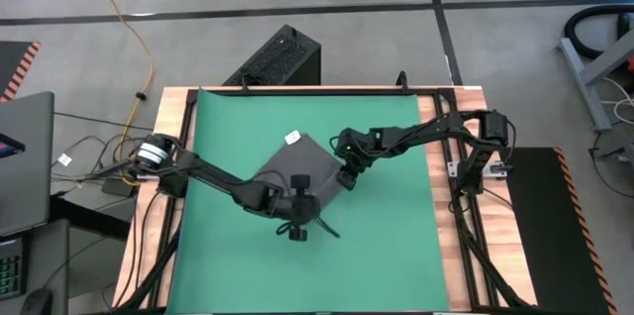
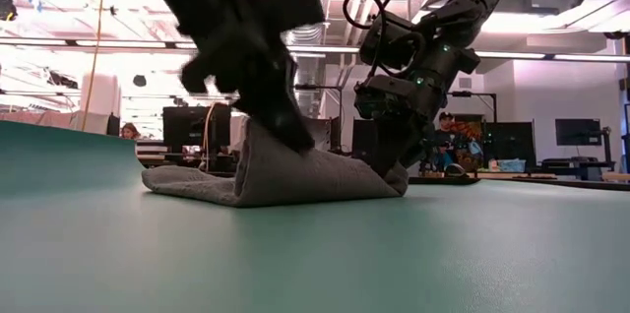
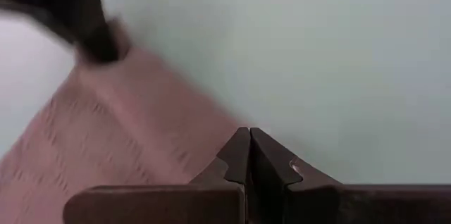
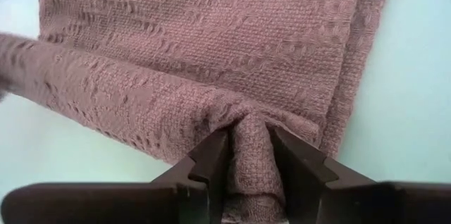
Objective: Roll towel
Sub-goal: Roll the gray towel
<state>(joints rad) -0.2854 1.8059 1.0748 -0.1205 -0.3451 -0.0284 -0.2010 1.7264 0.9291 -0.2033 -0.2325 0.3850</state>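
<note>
Now towel (image 4: 211, 62) edge between open right fingers (image 4: 248, 160)

Wooden table (image 1: 166, 171) w/ black frame rails along the edges. Big green mat (image 1: 396, 246) covers most of the top. Dark grey towel (image 1: 297, 166) lies mid-mat, partly folded, white tag (image 1: 292, 138) at far corner.

We see bare green mat (image 1: 396, 246) open on every side of the towel (image 1: 297, 171); both arms cross above the towel, crowding its near and right edges.
</note>
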